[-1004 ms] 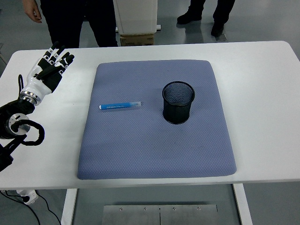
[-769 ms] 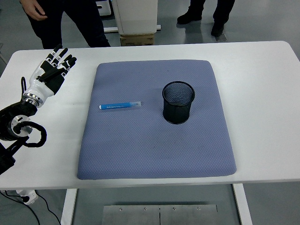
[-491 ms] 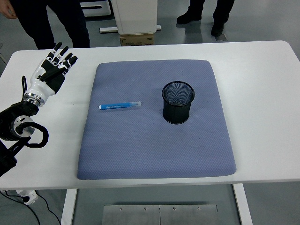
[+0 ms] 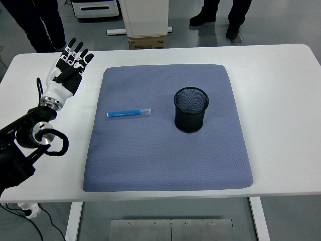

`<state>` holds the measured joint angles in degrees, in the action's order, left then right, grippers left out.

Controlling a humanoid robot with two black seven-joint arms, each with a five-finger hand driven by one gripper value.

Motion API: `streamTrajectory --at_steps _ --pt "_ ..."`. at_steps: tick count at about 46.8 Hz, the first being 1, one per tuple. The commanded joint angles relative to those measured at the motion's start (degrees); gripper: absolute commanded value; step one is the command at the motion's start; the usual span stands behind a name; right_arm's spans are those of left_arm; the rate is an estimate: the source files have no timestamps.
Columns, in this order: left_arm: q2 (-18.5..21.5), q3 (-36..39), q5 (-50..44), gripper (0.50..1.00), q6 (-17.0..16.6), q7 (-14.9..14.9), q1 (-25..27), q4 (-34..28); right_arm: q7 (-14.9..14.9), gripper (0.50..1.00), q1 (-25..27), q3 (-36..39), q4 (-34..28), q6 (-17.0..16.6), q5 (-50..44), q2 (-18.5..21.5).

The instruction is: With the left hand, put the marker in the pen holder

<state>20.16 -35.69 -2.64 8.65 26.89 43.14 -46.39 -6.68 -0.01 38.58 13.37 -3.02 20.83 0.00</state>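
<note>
A blue marker (image 4: 128, 113) with a clear cap lies flat on the left part of the grey-blue mat (image 4: 165, 155), pointing left to right. To its right a black mesh pen holder (image 4: 190, 109) stands upright on the mat, with nothing visible inside. My left hand (image 4: 70, 67) is raised over the white table, up and to the left of the marker and off the mat. Its fingers (image 4: 76, 49) are spread and hold nothing. The right arm is out of view.
The white table (image 4: 281, 100) carries only the mat. Beyond its far edge stand people's legs (image 4: 220, 12) and a white cabinet (image 4: 145, 17) with a cardboard box under it. Black cable loops (image 4: 50, 140) hang by my left forearm.
My left hand has moved right and slightly up, closer to the mat's left edge, fingers still spread. The person at the top left has stepped further left. Marker and holder have not moved.
</note>
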Motion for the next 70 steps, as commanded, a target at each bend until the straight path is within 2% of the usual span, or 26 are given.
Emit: streamTrajectory --at_steps 1,7,14,26,36,39,45,46,51,57,61,70 --pt "-0.04 2.98 0.44 1.000 -3.63 -0.17 1.68 -0.01 0.00 1.000 0.01 0.00 -0.01 0.03 0.00 0.00" --pt "1.02 13.08 0.26 1.000 -5.40 -0.26 6.68 0.07 0.00 1.000 0.01 0.00 -0.01 0.03 0.00 0.00" --pt "1.72 28.38 0.35 1.000 -10.23 -0.26 14.07 -0.54 0.00 1.000 0.01 0.00 -0.01 -0.05 0.00 0.00" --pt "4.71 43.15 0.79 1.000 -10.41 -0.26 22.16 -2.56 0.00 1.000 0.01 0.00 -0.01 0.03 0.00 0.00" --pt "4.54 54.50 0.79 1.000 -9.53 -0.34 28.14 -3.26 0.00 1.000 0.01 0.00 -0.01 -0.05 0.00 0.00" --pt "4.36 58.45 0.70 1.000 -9.18 -0.34 30.42 -4.84 0.00 1.000 0.01 0.00 -0.01 0.03 0.00 0.00" --pt "4.45 61.53 0.70 1.000 -9.18 0.18 34.73 -9.07 0.00 1.000 0.01 0.00 -0.01 0.03 0.00 0.00" --pt "4.28 65.01 0.70 1.000 -9.27 0.18 37.43 -10.20 0.00 1.000 0.01 0.00 -0.01 0.03 0.00 0.00" --pt "1.65 76.36 0.79 1.000 -9.27 -0.34 43.86 -10.47 0.00 1.000 0.01 0.00 -0.01 0.03 0.00 0.00" --pt "-3.11 88.85 0.88 1.000 -9.71 -0.34 48.35 -10.47 0.00 1.000 0.01 0.00 -0.01 0.03 0.00 0.00" --pt "-3.29 91.67 2.54 1.000 -9.71 -0.26 48.79 -10.38 0.00 1.000 0.01 0.00 -0.01 0.03 0.00 0.00" --pt "-3.29 92.03 16.07 1.000 -10.15 -0.26 49.41 -10.21 0.00 1.000 0.01 0.00 -0.01 0.03 0.00 0.00"
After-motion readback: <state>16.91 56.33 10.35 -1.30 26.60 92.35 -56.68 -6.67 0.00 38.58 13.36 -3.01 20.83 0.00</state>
